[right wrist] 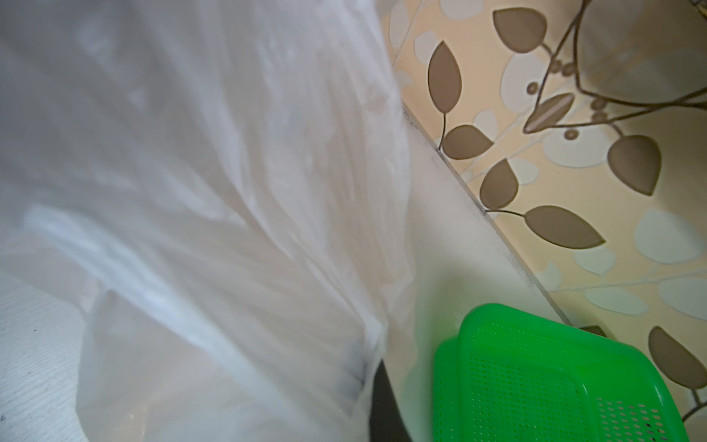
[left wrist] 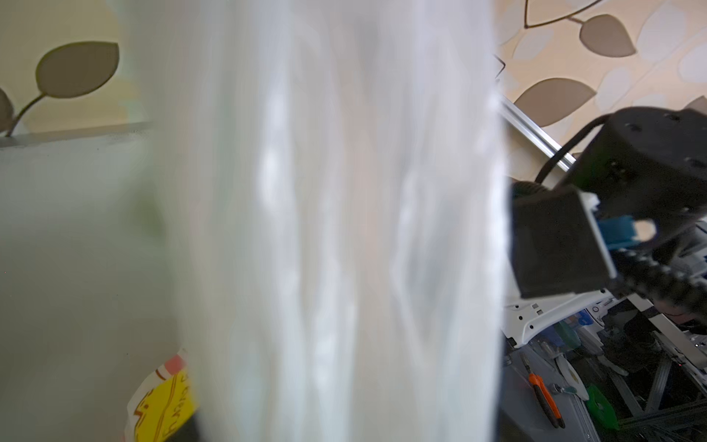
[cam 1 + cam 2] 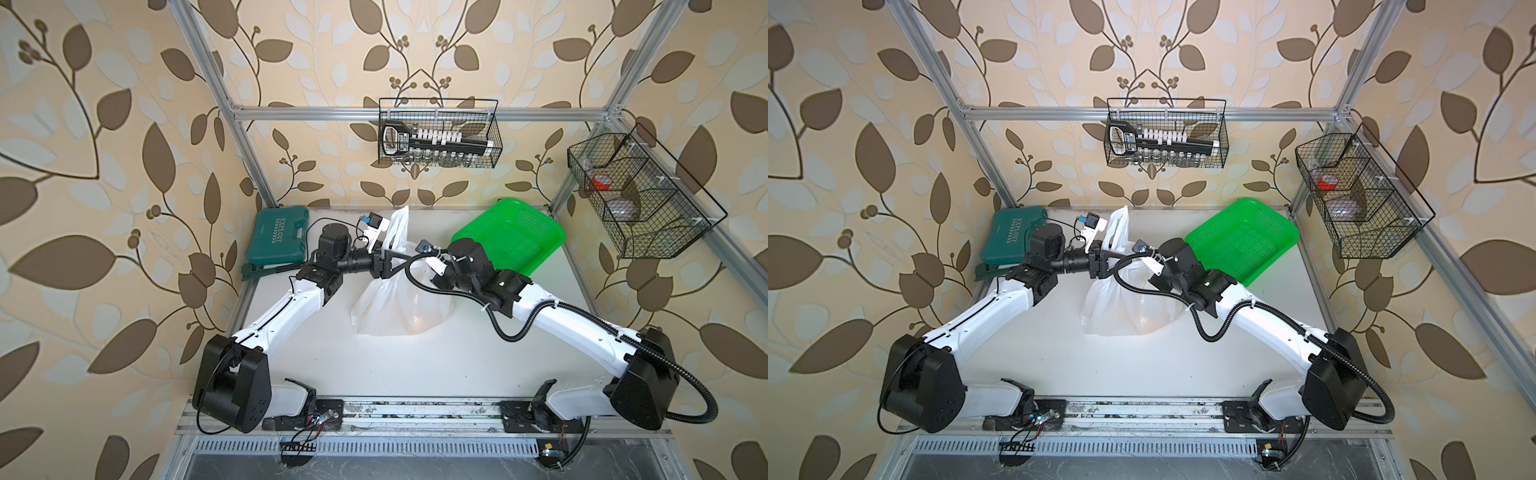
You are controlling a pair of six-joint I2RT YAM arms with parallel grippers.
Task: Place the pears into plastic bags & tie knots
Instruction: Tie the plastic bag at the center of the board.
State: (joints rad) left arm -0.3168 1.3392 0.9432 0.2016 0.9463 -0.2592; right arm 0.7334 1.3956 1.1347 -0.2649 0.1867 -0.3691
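Note:
In both top views a white, half-see-through plastic bag (image 3: 399, 303) (image 3: 1125, 307) sits mid-table. One handle (image 3: 398, 226) stands up toward the back. Pale orange pears (image 3: 417, 320) show dimly through the bag's lower part. My left gripper (image 3: 405, 259) (image 2: 344, 436) is open, and a wide band of bag film (image 2: 344, 229) fills the gap between its jaws. My right gripper (image 1: 367, 382) is shut on gathered bag film (image 1: 267, 229) beside one dark finger (image 1: 382, 405). From above, its wrist camera (image 3: 427, 249) hides it. No knot is in view.
A tilted green basket (image 3: 511, 237) (image 1: 535, 382) leans at the back right, close to my right wrist. A green tool case (image 3: 280, 237) lies at the back left. Wire baskets (image 3: 440, 133) (image 3: 636, 195) hang on the walls. The right arm's black cable (image 3: 419, 284) loops over the bag.

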